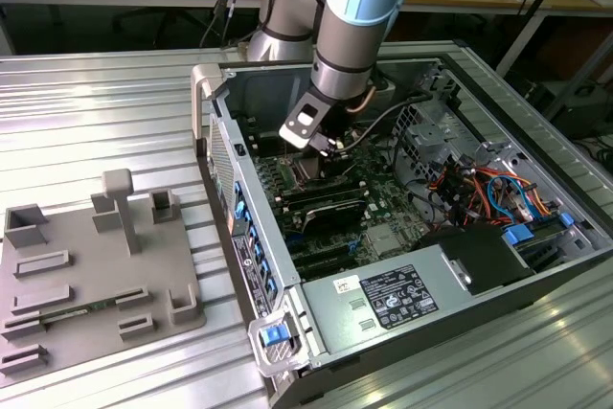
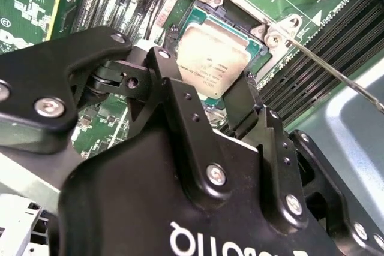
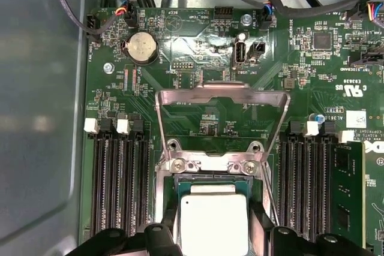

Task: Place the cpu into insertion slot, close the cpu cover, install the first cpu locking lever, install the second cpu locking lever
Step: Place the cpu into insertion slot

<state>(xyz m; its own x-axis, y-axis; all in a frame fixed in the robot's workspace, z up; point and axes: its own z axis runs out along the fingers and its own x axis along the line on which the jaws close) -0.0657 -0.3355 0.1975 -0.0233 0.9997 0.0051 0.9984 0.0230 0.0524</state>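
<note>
Blue-grey arm joints are reaching down into the open computer case [image 1: 450,265] in the exterior view, and I am watching the gripper [image 1: 326,146] hang low over the green motherboard [image 1: 383,203], near the middle of the board. In the second wrist view I am seeing the cpu [image 2: 213,61], silver top up, lying flat inside the black rim of the insertion slot [image 2: 231,16] and straight between the jaws. The two black fingers [image 2: 243,97] are standing at opposite edges of the chip, so I am judging the gripper to be still closing on the cpu rather than hanging free. A thin locking lever [image 2: 336,73] is angling away beside the slot, unlatched. In the first wrist view I am seeing the chip square with the slot's rim, directly under the gripper. The cpu cover [image 3: 222,90] is standing swung open on the far side of its hinge, its window over bare board and not over the chip. The jaws' closing line is running parallel to that hinge edge, pointing toward the black memory slots [image 3: 120,178] on either side.
</note>
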